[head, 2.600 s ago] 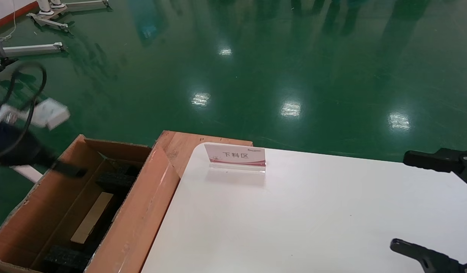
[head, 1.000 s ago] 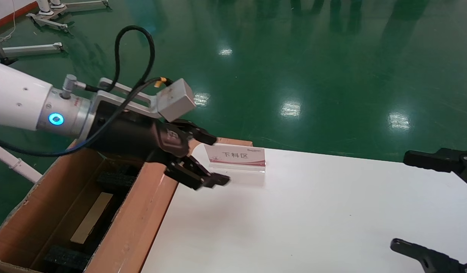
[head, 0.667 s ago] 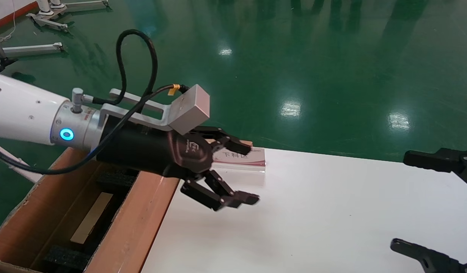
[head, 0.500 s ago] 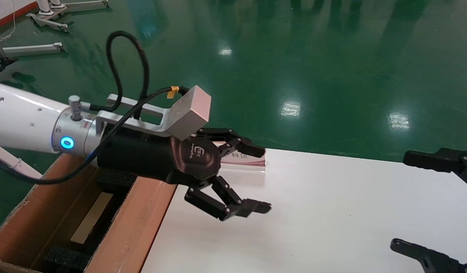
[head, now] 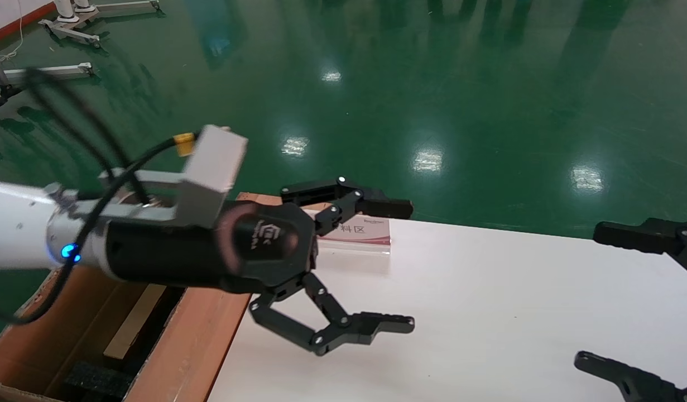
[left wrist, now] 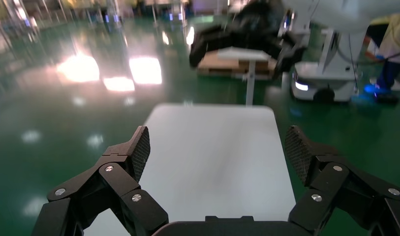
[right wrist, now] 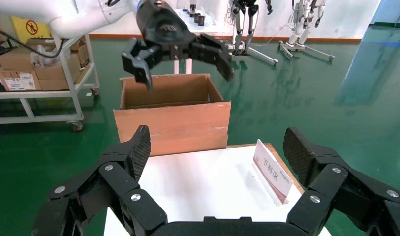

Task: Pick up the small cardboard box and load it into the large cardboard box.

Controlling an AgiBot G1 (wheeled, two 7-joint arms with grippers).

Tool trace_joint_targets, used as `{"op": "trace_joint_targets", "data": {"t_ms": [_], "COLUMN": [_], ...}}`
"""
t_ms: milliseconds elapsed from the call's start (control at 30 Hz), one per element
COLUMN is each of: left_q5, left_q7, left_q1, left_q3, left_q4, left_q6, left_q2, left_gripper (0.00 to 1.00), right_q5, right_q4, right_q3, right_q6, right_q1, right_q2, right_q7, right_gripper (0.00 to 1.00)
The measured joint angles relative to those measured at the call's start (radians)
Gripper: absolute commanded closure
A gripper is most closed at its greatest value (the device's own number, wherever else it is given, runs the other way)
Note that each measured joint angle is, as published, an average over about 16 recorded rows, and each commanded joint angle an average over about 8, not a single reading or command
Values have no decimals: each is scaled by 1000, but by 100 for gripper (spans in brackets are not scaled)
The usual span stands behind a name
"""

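ceiling-light glare on floor (head: 428, 159), arm motion-blurred

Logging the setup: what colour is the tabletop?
White tabletop, clearest in the head view.

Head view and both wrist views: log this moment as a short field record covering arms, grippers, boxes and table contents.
left gripper: open, empty, above the white table's left part
right gripper: open, empty, parked at the table's right edge
large cardboard box: on the floor, against the table's left side, flaps open, black foam block inside
small cardboard box: inside the large cardboard box
white table: holds only a sign stand near its far left corner
task status: nothing grasped; small box seen in the large box
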Motion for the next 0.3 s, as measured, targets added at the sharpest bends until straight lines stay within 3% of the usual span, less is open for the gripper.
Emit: {"op": "trace_joint_targets", "data": {"t_ms": [300], "left_q5": [-36], "left_q7": [51], "left_q1": [90], "left_q3": [-104], "left_q4": [4], "left_q6": [23], "left_q2": [16], "left_gripper": [0], "right_q5": [0], "right_q4": [0], "right_q3": [0], "right_q6": [0], "right_q1": [0], "right_q2": [0], "right_q7": [0], "right_gripper": [0]}}
